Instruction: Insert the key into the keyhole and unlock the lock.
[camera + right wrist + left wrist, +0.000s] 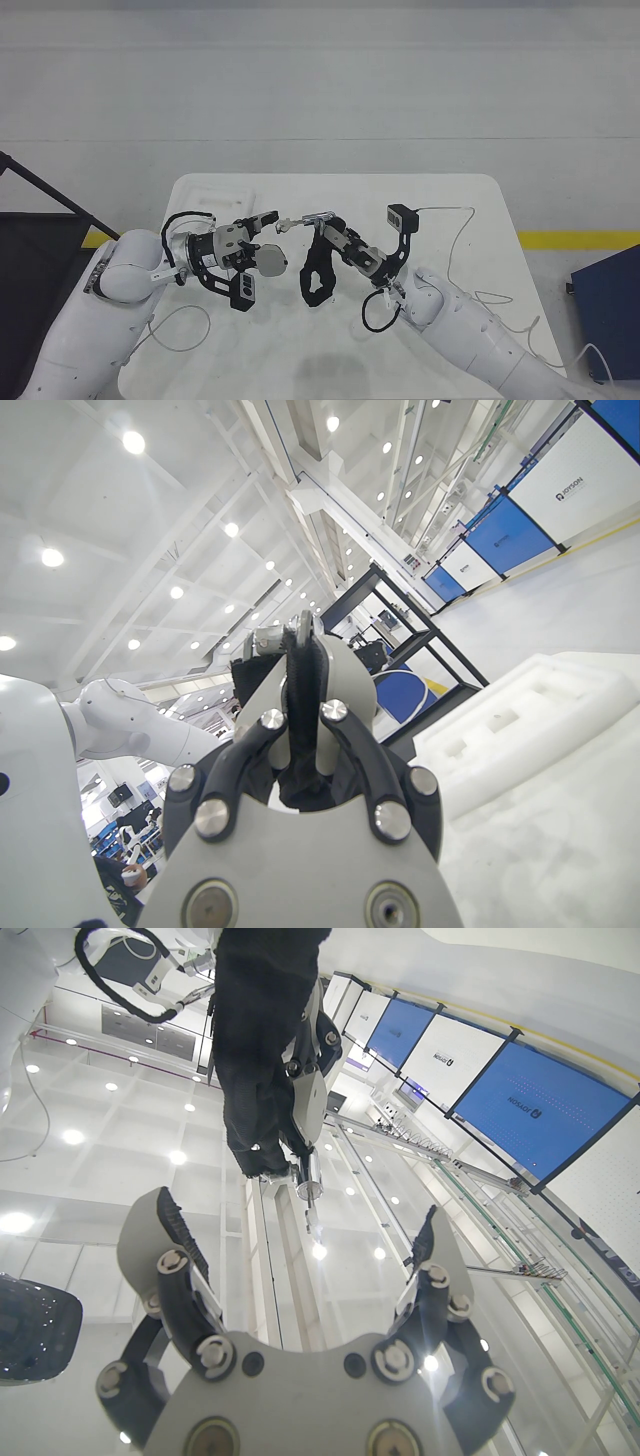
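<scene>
Lock (310, 1173) is clamped by the right gripper (300, 637), jaws closed; jaws of the left gripper (297, 1213) are held apart.

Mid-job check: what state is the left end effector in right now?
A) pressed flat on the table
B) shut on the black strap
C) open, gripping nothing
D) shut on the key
C: the left end effector has its fingers spread wide and grips nothing, while the black strap and its metal cylinder are held by the shut right end effector.
</scene>
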`<state>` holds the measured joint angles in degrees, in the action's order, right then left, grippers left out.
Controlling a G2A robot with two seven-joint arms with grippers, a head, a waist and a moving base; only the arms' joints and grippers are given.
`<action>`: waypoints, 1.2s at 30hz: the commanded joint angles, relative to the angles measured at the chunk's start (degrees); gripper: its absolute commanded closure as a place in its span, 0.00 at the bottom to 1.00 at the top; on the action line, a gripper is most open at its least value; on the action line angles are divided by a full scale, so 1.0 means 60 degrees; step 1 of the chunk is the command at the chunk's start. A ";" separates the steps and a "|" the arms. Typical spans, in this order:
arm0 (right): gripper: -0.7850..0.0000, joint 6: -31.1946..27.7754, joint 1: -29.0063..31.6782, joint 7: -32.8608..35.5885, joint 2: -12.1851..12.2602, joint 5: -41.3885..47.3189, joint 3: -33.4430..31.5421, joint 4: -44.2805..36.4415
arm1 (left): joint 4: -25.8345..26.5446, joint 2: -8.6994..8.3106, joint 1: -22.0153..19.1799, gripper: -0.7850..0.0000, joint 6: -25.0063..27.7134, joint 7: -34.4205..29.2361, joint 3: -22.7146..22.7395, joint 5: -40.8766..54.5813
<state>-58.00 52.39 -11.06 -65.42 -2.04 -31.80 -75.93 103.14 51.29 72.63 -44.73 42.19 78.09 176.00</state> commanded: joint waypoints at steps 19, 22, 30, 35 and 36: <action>1.00 0.0000 0.0000 0.0000 0.0000 0.0000 0.0000 0.0000 | 0.0191 0.0234 -0.0020 0.00 0.0534 -0.1530 -0.0883 0.0000; 1.00 0.0000 0.0000 0.0000 0.0000 0.0000 0.0000 0.0000 | 0.0229 0.0198 0.0079 0.00 0.0383 -0.1436 -0.0755 0.0000; 1.00 0.0000 0.0000 0.0000 0.0000 0.0000 0.0000 0.0000 | 0.0342 0.0050 0.0378 0.27 0.0256 -0.1188 -0.0324 0.0000; 1.00 0.0000 0.0000 0.0000 0.0000 0.0000 0.0000 0.0000 | 0.0397 -0.0021 0.0452 0.70 0.0225 -0.1135 -0.0158 0.0000; 1.00 0.0000 0.0000 0.0000 0.0000 0.0000 0.0000 0.0000 | 0.0409 -0.0035 0.0456 0.74 0.0219 -0.1108 -0.0134 0.0000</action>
<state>-58.00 52.39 -11.06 -65.42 -2.04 -31.80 -75.93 105.54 51.15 75.35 -43.40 35.42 77.18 176.00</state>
